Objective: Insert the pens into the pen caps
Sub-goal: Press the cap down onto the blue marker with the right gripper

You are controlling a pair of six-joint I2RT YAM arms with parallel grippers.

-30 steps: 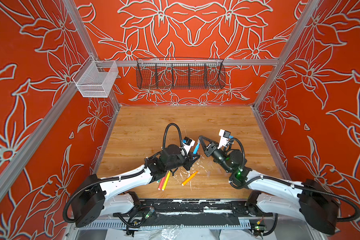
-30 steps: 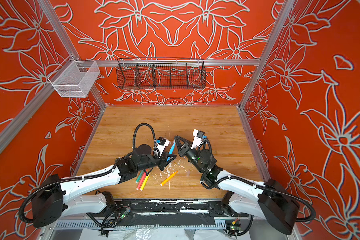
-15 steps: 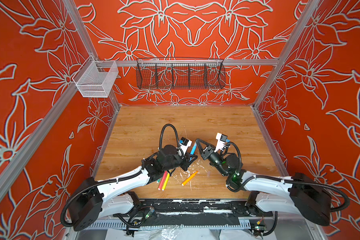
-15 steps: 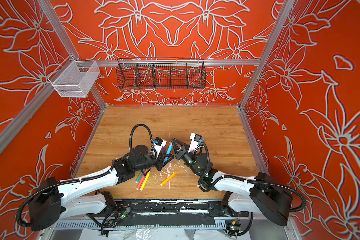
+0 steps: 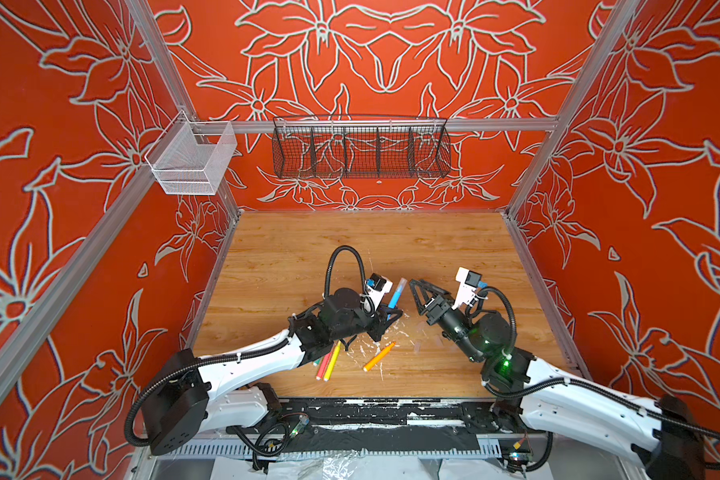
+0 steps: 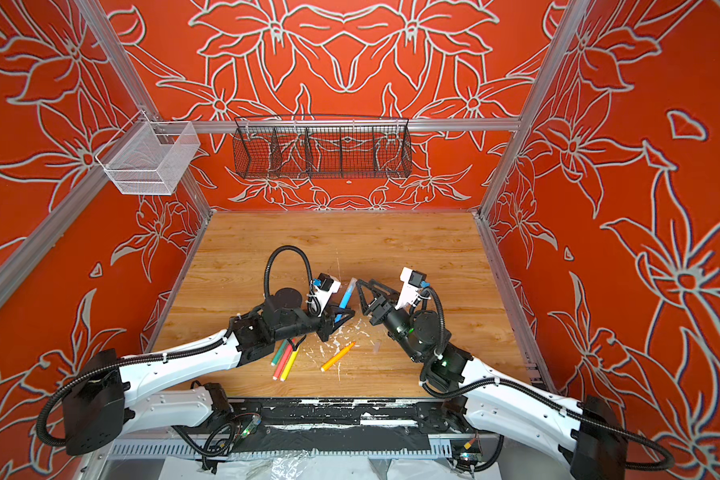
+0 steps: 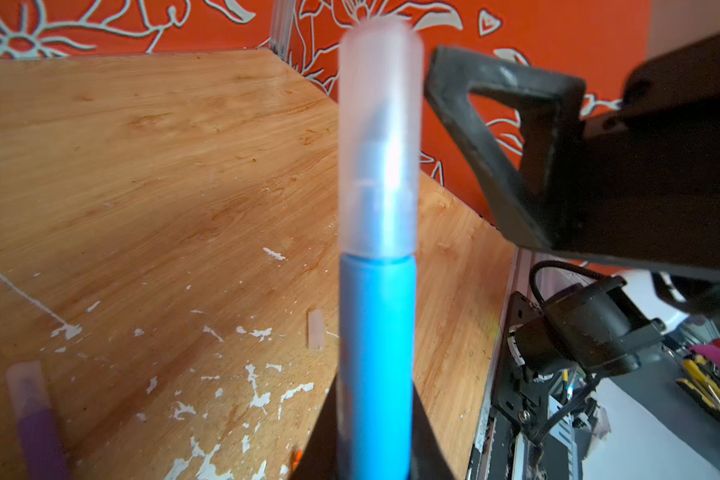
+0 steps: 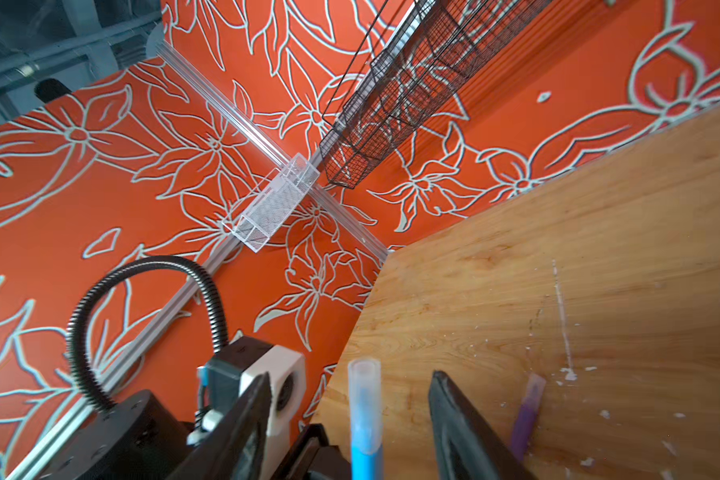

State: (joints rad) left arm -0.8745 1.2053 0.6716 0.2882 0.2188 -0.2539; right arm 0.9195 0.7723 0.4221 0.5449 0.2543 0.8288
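**Blue pen capped and held up between the claws**

Blue pen (image 7: 377, 353) is held in the left claw (image 5: 388, 319), whose jaws are pinched tight on the lower barrel. The pen leans with its tip end raised over the middle of the counter (image 5: 308, 249). A clear cap (image 7: 380, 137) covers that tip, pushed down until its rim meets the blue barrel. The left wrist view shows this close up, with the pen's tip section dim through the plastic. In both top views the cap is only a pale end on the pen.

The right claw (image 8: 350, 415) is parted to a middling width. In the right wrist view its two jaws stand on either side of the cap, with a gap on each side and touching neither. In both top views it sits just beside the capped end.

A purple pen (image 8: 524, 419) lies on the counter wearing its own cap. Both wrist views show it, but neither top view does. The left wrist view also shows a loose cap (image 7: 315, 330) lying flat among white paint flecks (image 7: 258, 390). From above it is too faint to pick out with certainty.

Only the top views clearly show the other pens, nearer the front edge. An orange pen (image 5: 378, 356) lies alone with its pointed tip showing. A yellow pen (image 5: 332, 361) and a pink-red pen (image 5: 324, 365) lie side by side, their upper ends under the left arm. A green pen (image 6: 278, 353) peeks out beside them.
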